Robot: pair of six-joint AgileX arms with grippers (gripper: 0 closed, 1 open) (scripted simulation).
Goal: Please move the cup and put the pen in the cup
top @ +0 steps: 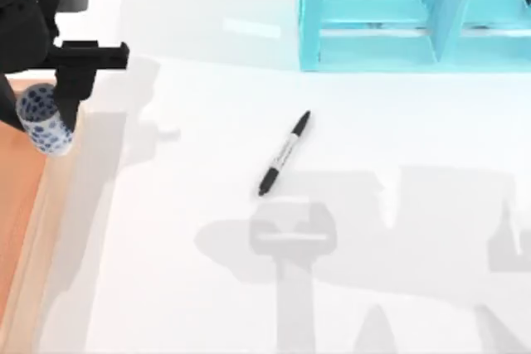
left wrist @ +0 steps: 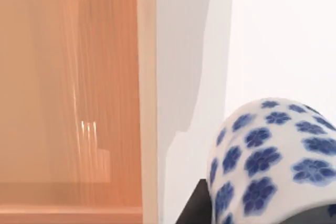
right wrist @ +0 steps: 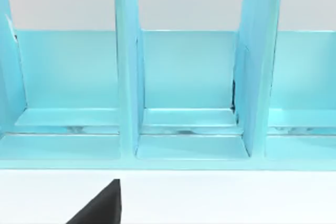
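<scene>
The cup is held closed-fingered by the left gripper at far left; it should be kept upright and carried toward the pen.

White cup with blue flowers; black pen; turquoise shelf.

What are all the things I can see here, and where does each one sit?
cup: one, white with blue flowers, far left of the table at its wooden edge, at the left gripper.
pen: one, black with a grey-white barrel, lying flat near the middle of the table.
shelf rack: one, light blue, with upright dividers, at the back right of the table.
table: one, white top with an orange-brown wooden strip along its left side.
left gripper: one, black, at the far left beside the cup.
right gripper: a black fingertip in the right wrist view, facing the shelf rack.
</scene>
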